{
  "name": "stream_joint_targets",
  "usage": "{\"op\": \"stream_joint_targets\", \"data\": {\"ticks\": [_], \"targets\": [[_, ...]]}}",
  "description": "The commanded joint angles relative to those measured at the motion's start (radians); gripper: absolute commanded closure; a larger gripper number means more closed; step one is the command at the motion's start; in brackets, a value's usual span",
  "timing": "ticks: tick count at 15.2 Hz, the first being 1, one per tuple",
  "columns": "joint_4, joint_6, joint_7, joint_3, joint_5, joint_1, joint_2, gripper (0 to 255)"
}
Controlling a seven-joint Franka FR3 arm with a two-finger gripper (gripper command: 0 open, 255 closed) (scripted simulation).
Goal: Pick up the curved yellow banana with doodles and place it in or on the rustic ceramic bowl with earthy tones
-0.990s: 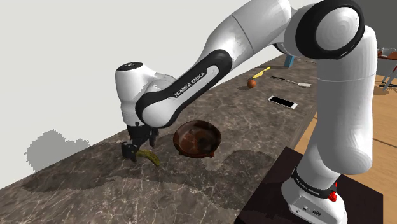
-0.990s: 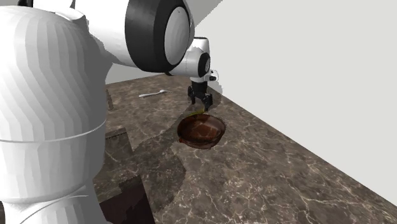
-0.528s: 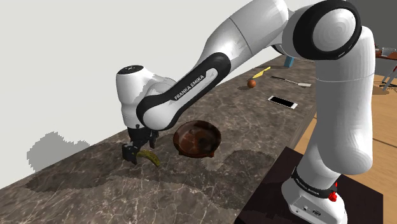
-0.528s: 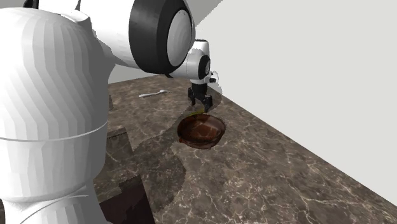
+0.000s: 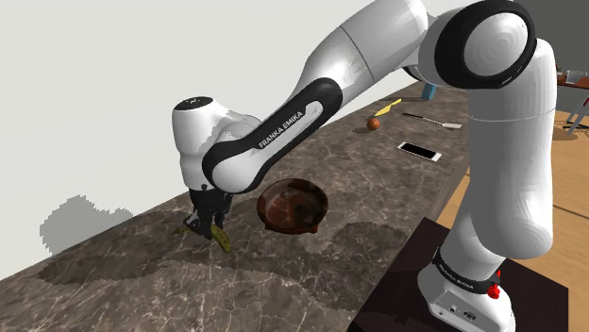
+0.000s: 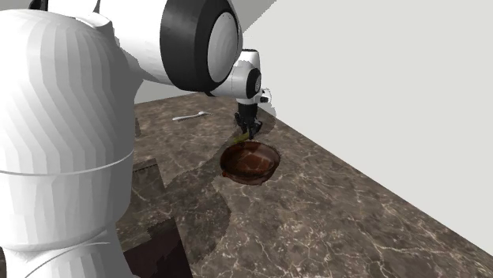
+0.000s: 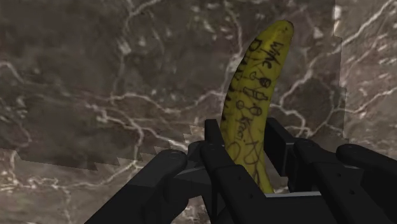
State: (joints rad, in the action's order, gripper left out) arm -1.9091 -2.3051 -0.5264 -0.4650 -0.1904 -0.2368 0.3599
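Grasp step: at the shoulder view's lower left the gripper pinches the doodled yellow banana on the counter beside the brown bowl; next it needs lifting clear over the rim.

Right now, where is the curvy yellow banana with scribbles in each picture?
Shoulder view: the curved yellow banana with black doodles pokes from the black gripper, left of the round brown bowl.
Second exterior view: a yellow sliver under the gripper, behind the bowl's rim.
Wrist view: the banana clasped in the gripper.
Shared landmark: the gripper.
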Motion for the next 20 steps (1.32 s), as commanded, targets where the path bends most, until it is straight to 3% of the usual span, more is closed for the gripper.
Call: {"op": "stream_joint_targets", "data": {"ticks": [1, 20], "targets": [[0.000, 0.000, 0.000, 0.000, 0.000, 0.000, 0.000, 255], [0.102, 0.194, 0.043, -0.028, 0.069, 0.021, -0.104, 255]]}}
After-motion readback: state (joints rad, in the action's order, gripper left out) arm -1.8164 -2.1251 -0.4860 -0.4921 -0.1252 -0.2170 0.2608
